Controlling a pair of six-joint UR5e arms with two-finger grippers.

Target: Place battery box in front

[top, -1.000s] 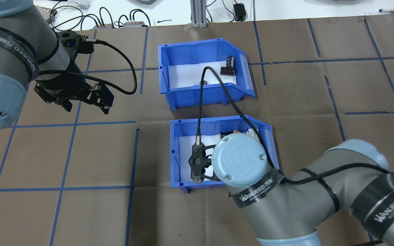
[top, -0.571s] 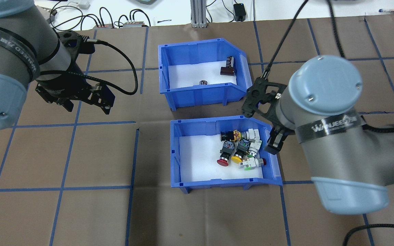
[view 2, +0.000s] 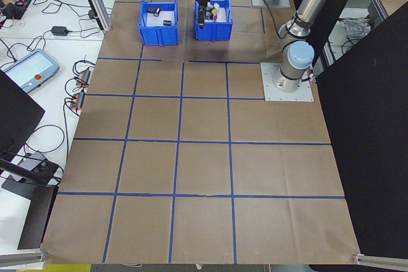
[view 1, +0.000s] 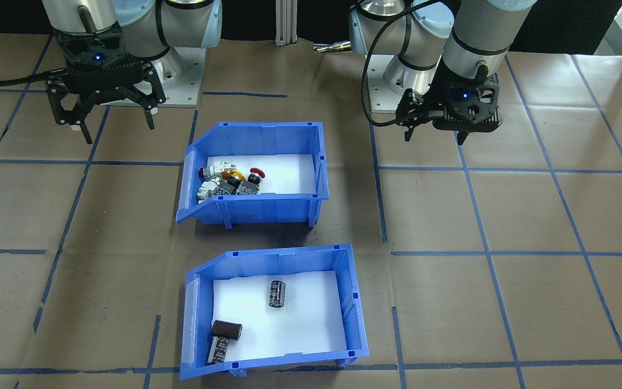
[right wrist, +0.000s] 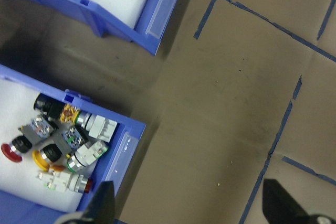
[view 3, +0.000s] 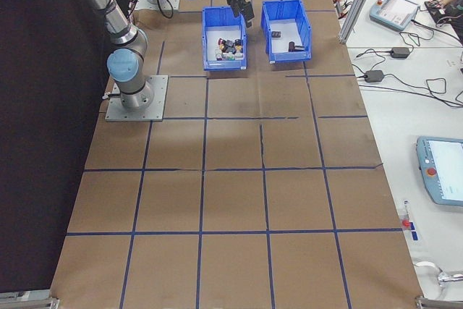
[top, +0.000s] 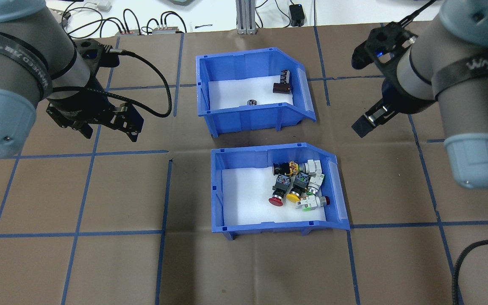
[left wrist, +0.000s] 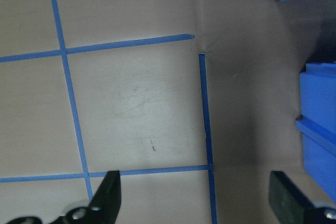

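progress: judging by layout, battery box sits in the far row, away from the robot base; neither arm touches it. Either it is already placed in front and the arms are clear, or nothing has been gripped yet; cannot tell which from here.
left: if "front" means the robot side, the two bins need swapping; otherwise nothing.
near bin: switch box (top: 278, 226), blue, open front to the robot's right, white liner. Holds a cluster of coloured push-button switches (top: 298, 185) bunched toward the open end.
far bin: battery box (top: 252, 115), same blue type, just beyond the switch box with a gap of bare worktop (top: 100, 262) between them. Holds dark cylindrical cells (view 1: 277, 293); two lie near the open end, one toward the middle.
left pincer (top: 108, 129): spread wide, empty, hovering over the worktop well to the left of both bins.
right pincer (view 1: 114, 120): spread wide, empty, raised off to the right of the bins.
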